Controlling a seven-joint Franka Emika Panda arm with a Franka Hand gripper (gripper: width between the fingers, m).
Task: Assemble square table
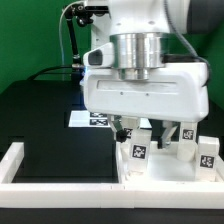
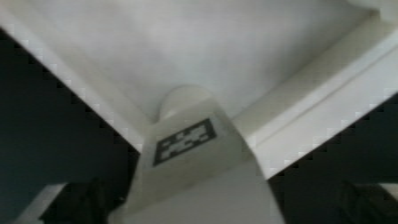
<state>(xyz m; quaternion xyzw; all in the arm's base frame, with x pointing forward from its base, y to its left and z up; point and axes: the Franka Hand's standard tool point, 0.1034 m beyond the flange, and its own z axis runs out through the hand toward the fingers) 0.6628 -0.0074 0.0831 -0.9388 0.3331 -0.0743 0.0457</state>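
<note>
One arm works here, and its hand [image 1: 150,133] hangs low over the square panel [image 1: 160,168] at the exterior view's right, near the front white bar [image 1: 60,172] that frames the black tabletop [image 1: 40,115]; the fingers stand spread wide and nothing sits clamped between them. In the wrist view a tagged leg [image 2: 192,160] rises between the dark fingertips [image 2: 50,200], seated against the pale panel [image 2: 178,50] at what looks like a rounded socket; whether it is fully home I cannot tell. In the exterior view several tagged legs stand crowded around the hand: one under it [image 1: 137,150], one just beside it [image 1: 185,135], one further right [image 1: 207,155]; a strip of printed tags [image 1: 95,118] lies flat behind.

The risks, as I judge them: the open fingers flank the leg closely, so a skewed lift could brush it and tilt it in its socket; the neighbouring legs stand near enough that a sideways move could knock one over; if the leg is only loosely seated, any nudge to the panel may unseat it; the panel itself could slide against the front bar.
</note>
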